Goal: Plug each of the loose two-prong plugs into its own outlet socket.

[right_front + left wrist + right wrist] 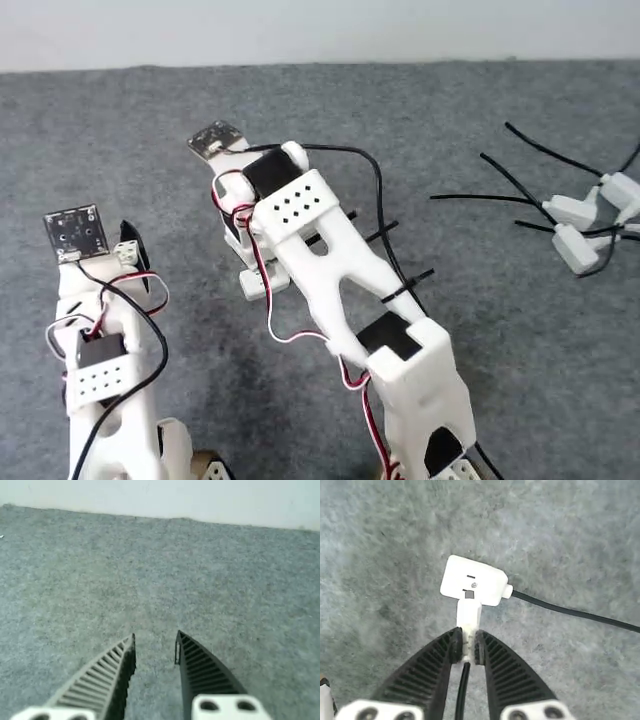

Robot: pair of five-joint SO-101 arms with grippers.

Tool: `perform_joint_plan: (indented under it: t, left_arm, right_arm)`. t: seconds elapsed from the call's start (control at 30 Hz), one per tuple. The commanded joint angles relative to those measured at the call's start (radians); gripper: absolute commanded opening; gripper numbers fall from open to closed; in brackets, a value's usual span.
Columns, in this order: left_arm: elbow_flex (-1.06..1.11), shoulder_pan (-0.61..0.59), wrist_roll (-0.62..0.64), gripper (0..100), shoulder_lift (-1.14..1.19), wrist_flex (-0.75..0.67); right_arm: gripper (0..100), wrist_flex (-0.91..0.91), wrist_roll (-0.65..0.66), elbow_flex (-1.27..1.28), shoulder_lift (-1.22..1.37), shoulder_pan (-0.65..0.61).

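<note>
Your high camera looks down on the tabletop; the left wrist camera faces low across it, the right one steeply down, close.

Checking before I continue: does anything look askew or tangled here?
Only the white connectors far right in the high view: heaped, black cables crossing. The right end effector holds its plug in line with the socket.
</note>
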Motion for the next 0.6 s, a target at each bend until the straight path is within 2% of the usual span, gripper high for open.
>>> perform_joint_plan:
  t: [0.0, 0.57]
  left_arm:
    - [-0.071, -0.005, 0.009, 13, 0.020, -0.025]
    - [-0.071, -0.003, 0.009, 13, 0.021, -0.026]
  right_arm:
    - [0.8, 0.038, -0.014, -0.032, -0.002, 0.012]
    - [0.8, 0.025, -0.035, -0.037, 0.008, 0.012]
